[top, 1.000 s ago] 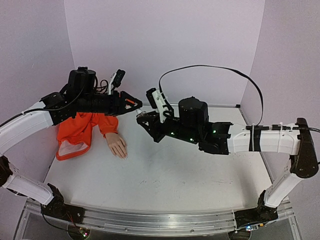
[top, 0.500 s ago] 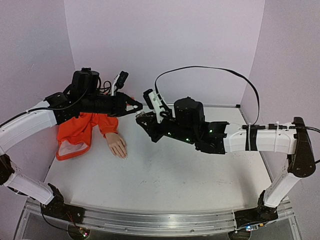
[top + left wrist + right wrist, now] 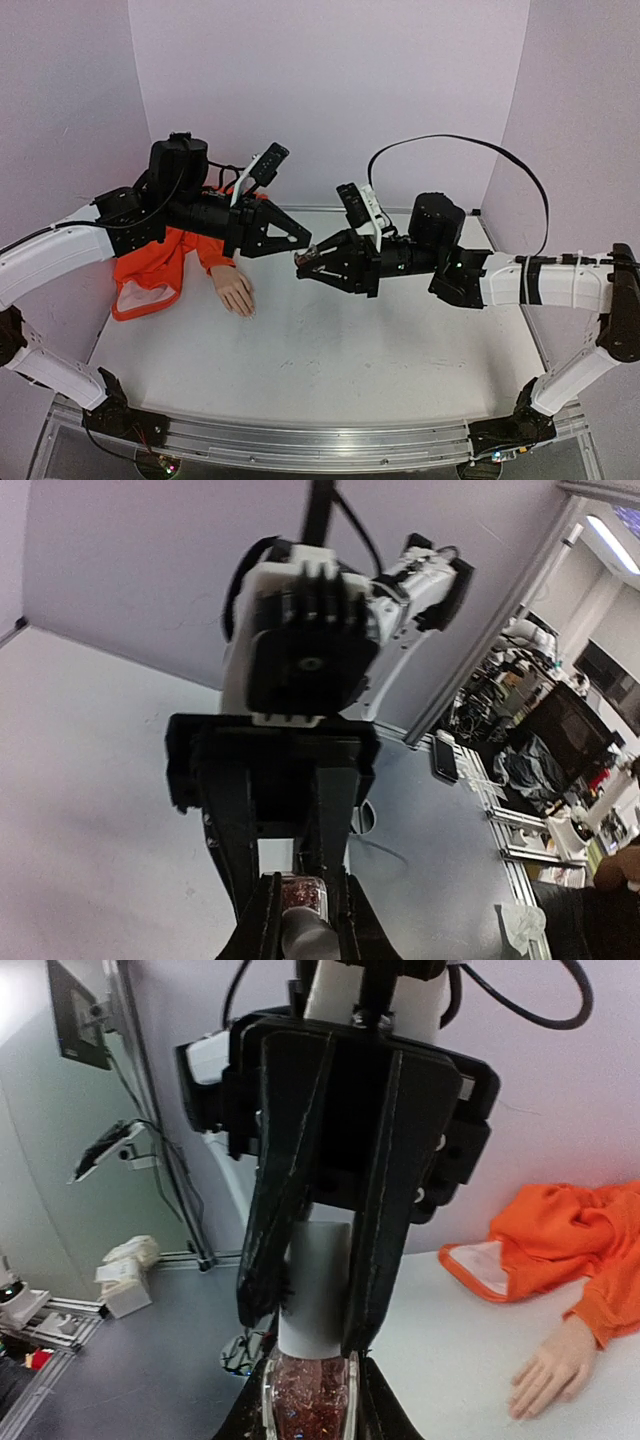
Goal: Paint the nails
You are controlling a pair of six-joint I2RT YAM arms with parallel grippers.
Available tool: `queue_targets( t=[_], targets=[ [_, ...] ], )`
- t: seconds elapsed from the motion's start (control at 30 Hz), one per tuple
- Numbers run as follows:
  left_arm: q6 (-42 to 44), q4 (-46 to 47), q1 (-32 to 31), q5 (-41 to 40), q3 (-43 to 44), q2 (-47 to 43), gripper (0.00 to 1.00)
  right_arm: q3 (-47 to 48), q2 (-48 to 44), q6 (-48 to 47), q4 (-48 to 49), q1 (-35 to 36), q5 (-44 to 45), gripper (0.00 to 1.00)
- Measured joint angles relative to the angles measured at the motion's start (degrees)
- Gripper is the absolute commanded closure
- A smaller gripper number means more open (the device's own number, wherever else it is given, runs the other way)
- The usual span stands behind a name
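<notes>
A small glass bottle (image 3: 308, 1400) of red glitter polish is held above the table's middle. My right gripper (image 3: 310, 1392) is shut on its glass body. My left gripper (image 3: 303, 912) meets it head-on and is shut on the bottle's pale cap (image 3: 322, 1290). In the top view both gripper tips touch at the bottle (image 3: 306, 255). The flesh-coloured mannequin hand (image 3: 234, 290) lies flat to the left, with its orange sleeve (image 3: 160, 255) behind it. It also shows in the right wrist view as the hand (image 3: 552, 1368). Its nails are too small to make out.
The white table (image 3: 330, 350) sits inside pale lilac walls. A metal rail (image 3: 300, 445) runs along the near edge. A black cable (image 3: 460, 145) loops above the right arm. The left arm passes over the orange sleeve.
Both grippers, joined at the bottle, have shifted right and toward the near side of the table. The left gripper's fingers have shut on the cap. The mannequin hand has not moved.
</notes>
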Motion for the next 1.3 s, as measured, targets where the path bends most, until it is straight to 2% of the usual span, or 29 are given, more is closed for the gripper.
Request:
queue_targets(
  t=[0.03, 0.13, 0.2, 0.27, 0.4, 0.47, 0.53, 0.57, 0.73, 0.9, 1.13, 1.3],
  targets=[
    [1.22, 0.31, -0.74, 1.20, 0.00, -0.55, 1.00, -0.39, -0.26, 1.90, 2.56, 0.15, -2.89, 1.00],
    [3.28, 1.29, -1.92, 2.51, 0.00, -1.68, 0.99, -0.76, -0.63, 3.50, 5.03, 0.83, -3.61, 1.00],
    [3.72, 1.62, -2.16, 2.08, 0.02, -1.84, 0.86, -0.87, -0.66, 3.82, 5.66, 0.94, -3.30, 1.00],
    [3.67, 1.51, -2.16, 0.68, 0.02, -1.86, 0.65, -0.87, -0.66, 3.65, 5.33, 0.85, -2.51, 1.00],
    [1.68, -1.09, -2.19, -3.98, -0.07, -2.89, 0.33, -0.50, -0.68, 0.11, 3.89, 0.61, 0.07, 1.00],
    [0.44, -2.14, -2.14, -6.99, -0.15, -4.02, 0.25, 0.04, -0.70, -1.66, 2.16, 0.61, 1.77, 1.00],
    [-0.72, -2.82, -1.97, -9.77, -0.17, -5.18, 0.22, 0.48, -0.70, -2.84, 0.59, 0.57, 3.32, 1.00],
    [-1.38, -3.15, -1.84, -11.17, -0.17, -5.81, 0.22, 0.79, -0.70, -3.41, -0.37, 0.57, 4.17, 1.00],
    [-4.17, -4.11, -1.51, -15.28, 0.04, -6.82, 0.41, 1.77, -0.70, -5.09, -3.32, 0.57, 7.13, 1.00],
    [-4.31, -5.84, -1.51, -15.12, 0.79, -4.92, 0.57, 1.90, -0.70, -5.40, -4.63, 0.57, 9.42, 1.00],
    [-4.13, -7.69, -1.44, -14.36, 0.87, -3.87, 0.85, 1.95, -0.70, -5.53, -5.33, 0.57, 10.45, 1.00],
    [-3.61, -7.91, -1.14, -15.65, 1.09, -3.41, 0.98, 2.40, -0.70, -5.14, -6.54, 0.57, 11.30, 1.00]
  ],
)
